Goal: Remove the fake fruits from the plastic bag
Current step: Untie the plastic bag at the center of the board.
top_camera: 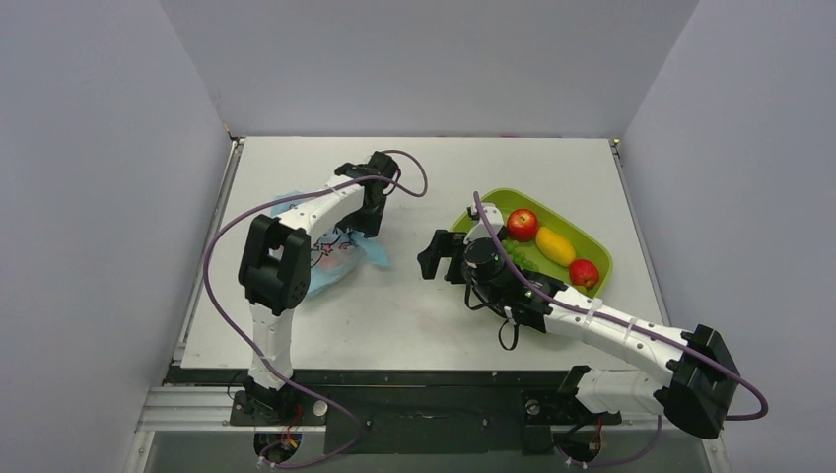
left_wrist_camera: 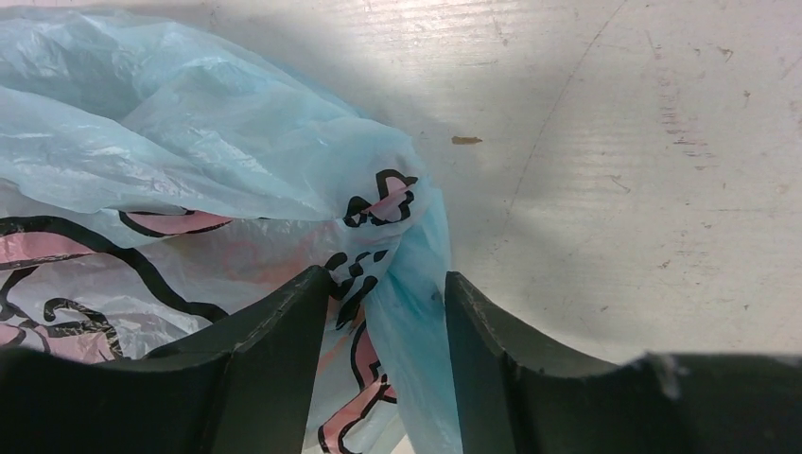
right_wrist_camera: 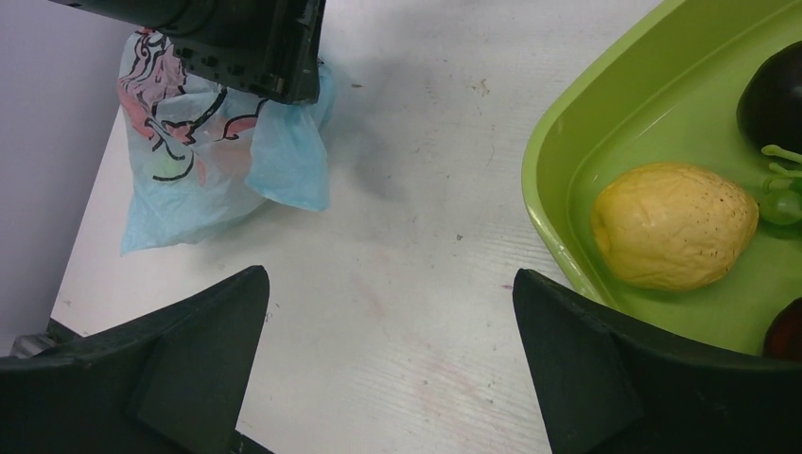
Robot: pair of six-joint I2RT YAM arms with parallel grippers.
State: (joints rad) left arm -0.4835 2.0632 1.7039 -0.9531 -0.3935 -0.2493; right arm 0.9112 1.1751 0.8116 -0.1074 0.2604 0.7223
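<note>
The light-blue plastic bag (top_camera: 330, 258) with black and pink cartoon print lies at the left of the table. It also shows in the left wrist view (left_wrist_camera: 189, 142) and in the right wrist view (right_wrist_camera: 189, 189). My left gripper (top_camera: 373, 212) is at its right edge, its jaws (left_wrist_camera: 388, 284) part open around a bunched fold of the bag. A faint orange-pink shape (right_wrist_camera: 170, 170) shows through the plastic; the other fake fruits are hidden. My right gripper (top_camera: 434, 258) is open and empty (right_wrist_camera: 392, 284) over bare table between the bag and the tray.
A green tray (top_camera: 592, 246) at the right holds a red apple (top_camera: 522, 224), a yellow mango (top_camera: 555, 246) and a dark red fruit (top_camera: 584, 273). The right wrist view shows its rim (right_wrist_camera: 549, 208), the mango (right_wrist_camera: 673, 225), a dark plum (right_wrist_camera: 771, 95) and green grapes (right_wrist_camera: 780, 203).
</note>
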